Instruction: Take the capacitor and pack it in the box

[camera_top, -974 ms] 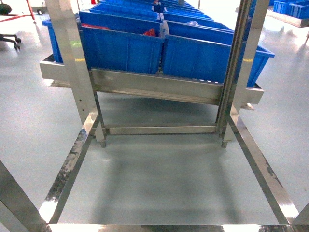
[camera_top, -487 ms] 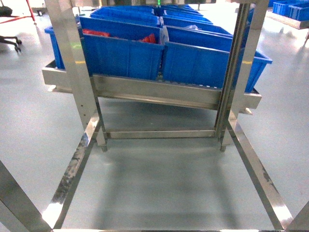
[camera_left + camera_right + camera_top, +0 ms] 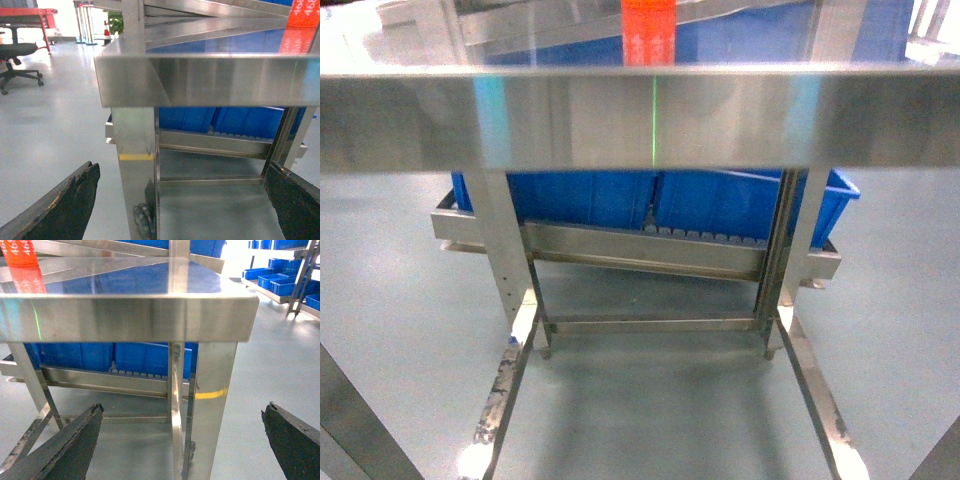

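Left end effector spread wide, empty, before steel desk. Right end effector likewise spread, empty. Blue bins beyond. Capacitor on desk, box apparently out of view.

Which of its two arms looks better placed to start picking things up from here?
Neither clearly. Both wrist views show open fingers, left and right, empty, hanging below the steel table edge, each beside a table leg. The capacitor is visible on the table, but no pink box is. The blue bins sit behind the frame, roughly centred, so neither arm looks closer.
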`<state>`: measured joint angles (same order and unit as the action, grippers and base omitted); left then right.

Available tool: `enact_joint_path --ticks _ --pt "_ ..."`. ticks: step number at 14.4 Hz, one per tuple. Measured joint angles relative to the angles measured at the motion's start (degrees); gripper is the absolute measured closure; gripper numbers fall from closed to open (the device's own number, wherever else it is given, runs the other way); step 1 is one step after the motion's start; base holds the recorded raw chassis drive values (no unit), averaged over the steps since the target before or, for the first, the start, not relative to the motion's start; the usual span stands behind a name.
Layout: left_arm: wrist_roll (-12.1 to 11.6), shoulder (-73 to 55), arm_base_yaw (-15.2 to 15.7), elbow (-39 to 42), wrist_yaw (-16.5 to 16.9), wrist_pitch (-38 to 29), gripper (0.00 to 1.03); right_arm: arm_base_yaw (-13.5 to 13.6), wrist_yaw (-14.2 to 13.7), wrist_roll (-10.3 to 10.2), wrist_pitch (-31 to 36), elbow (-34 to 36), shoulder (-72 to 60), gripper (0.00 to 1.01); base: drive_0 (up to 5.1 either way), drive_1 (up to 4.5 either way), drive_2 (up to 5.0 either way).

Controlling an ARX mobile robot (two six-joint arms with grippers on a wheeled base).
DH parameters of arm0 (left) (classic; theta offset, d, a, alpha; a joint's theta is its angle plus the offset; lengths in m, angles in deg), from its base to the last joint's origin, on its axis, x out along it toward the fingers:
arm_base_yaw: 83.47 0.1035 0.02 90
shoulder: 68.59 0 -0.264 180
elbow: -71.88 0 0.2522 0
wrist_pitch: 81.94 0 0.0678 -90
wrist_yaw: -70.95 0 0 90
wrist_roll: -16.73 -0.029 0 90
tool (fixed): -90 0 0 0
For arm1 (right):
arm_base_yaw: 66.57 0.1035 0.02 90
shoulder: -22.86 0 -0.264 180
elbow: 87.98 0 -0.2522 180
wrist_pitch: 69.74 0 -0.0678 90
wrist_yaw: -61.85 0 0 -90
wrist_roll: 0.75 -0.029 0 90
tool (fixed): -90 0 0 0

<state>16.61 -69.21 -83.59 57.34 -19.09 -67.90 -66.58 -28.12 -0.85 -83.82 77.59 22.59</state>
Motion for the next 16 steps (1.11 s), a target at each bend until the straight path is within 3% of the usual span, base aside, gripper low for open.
enact_joint_path --ticks 16 --pt "0.09 0.00 0.00 -0.02 0.00 -0.20 0.05 0.00 -0.09 -0.04 0.15 0.00 0.00 0.03 0.0 0.00 0.0"
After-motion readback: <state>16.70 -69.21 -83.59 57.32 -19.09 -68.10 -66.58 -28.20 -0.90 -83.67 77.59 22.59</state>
